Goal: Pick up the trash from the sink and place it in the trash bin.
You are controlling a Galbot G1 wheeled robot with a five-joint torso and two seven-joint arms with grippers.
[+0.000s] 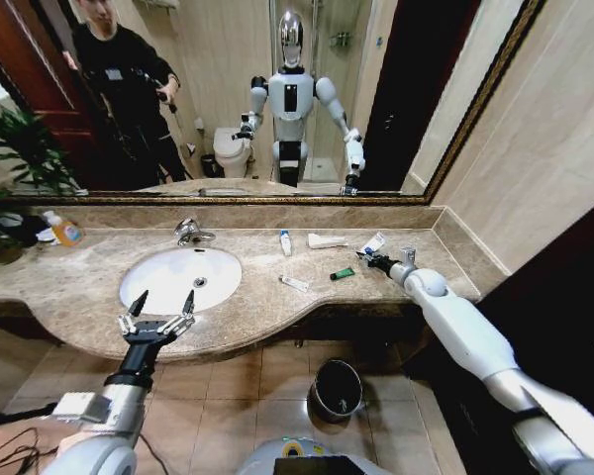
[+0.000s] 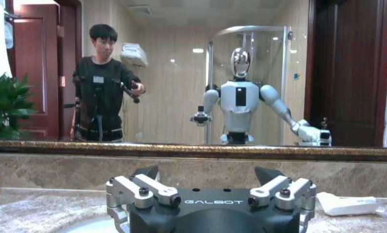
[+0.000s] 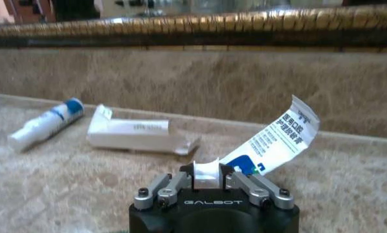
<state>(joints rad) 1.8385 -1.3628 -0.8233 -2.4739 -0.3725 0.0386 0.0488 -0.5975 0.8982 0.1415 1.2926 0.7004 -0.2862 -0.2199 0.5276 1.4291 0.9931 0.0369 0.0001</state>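
While the trash bin [image 1: 337,389] sits on the floor below the counter's front edge, left gripper [image 1: 161,305] hovers w/ fingers spread over the front edge by the sink [image 1: 158,287]. Right gripper [image 3: 206,175] clenches the white-and-blue packet [image 3: 278,138] near the counter's right back corner. Beyond: flat white wrapper [image 3: 135,135], white tube [image 3: 46,124]; dark green mini tube [image 1: 343,273] mid-counter.

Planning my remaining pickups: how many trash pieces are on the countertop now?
5 visible. Small tube and flat white box near the mirror; white tube and green tube nearer the front; white-and-blue packet pinched in the right gripper.
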